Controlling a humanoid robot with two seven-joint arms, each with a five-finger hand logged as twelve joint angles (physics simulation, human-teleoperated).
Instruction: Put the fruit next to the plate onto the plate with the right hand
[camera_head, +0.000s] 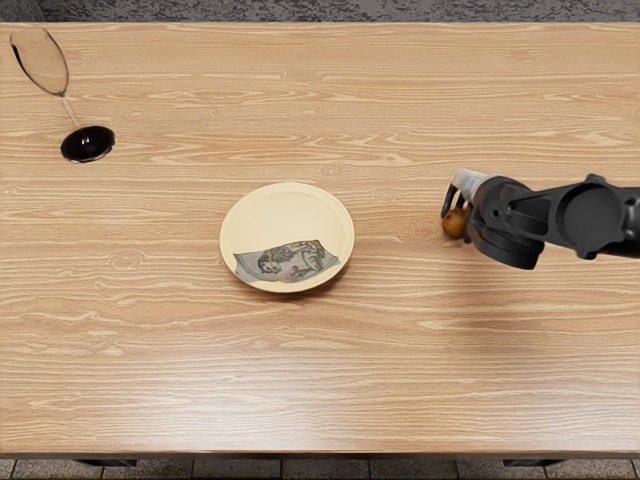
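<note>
The fruit (455, 222) – small, round and orange-brown – is well to the right of the plate (285, 205), with a clear stretch of bare wood between them. We see the right hand (478, 208) directly on it: the dark arm comes in from the right edge, and the fingers (465, 184) curl over and around the top of the fruit, closed about it as far as we can make out. Whether the fruit rests on the table (320, 380) or is just clear of it, we cannot tell.

The plate is pale cream and round, near the middle of the table, and a grey-green patterned patch (288, 262) shows on its near part.

In the far left corner there is a wine glass (60, 95) – its dark foot is nearer us and its bowl reaches toward the table's back edge. We cannot say for certain whether it is upright or lying down. It is well apart from both plate and hand.
</note>
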